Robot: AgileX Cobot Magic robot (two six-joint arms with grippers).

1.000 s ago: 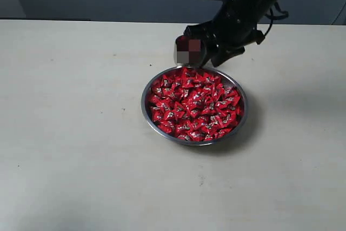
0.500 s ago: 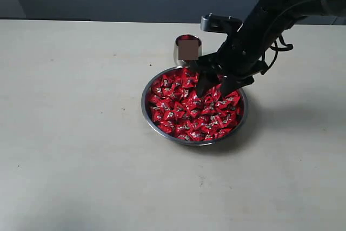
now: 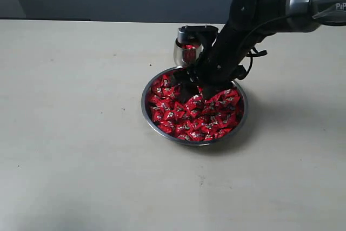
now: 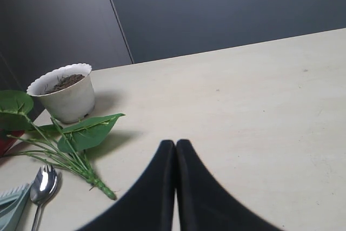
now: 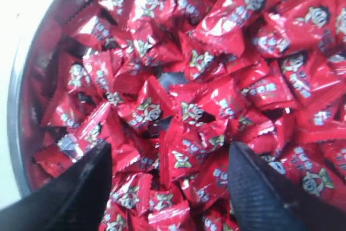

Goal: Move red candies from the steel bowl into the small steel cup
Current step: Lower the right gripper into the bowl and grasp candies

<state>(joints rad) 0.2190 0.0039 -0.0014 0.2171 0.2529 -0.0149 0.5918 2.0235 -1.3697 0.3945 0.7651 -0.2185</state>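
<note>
Left tool (image 4: 175, 152) closed up, empty, well apart from steel bowl (image 3: 144, 104). Bowl heaped with red candies (image 3: 186, 117). Small steel cup (image 3: 180, 57) just behind bowl shows some red inside. Right tool (image 5: 168, 152) part open over bowl's pile, gripping nothing. We judge most left.

The pale matte tabletop (image 3: 81, 133) carries a wide steel bowl (image 3: 143, 101), a small steel cup (image 3: 178, 55) just beside it, a white round pot (image 4: 62, 93), a green leafy stem (image 4: 81, 133) and a silver metal spoon (image 4: 42, 185).
</note>
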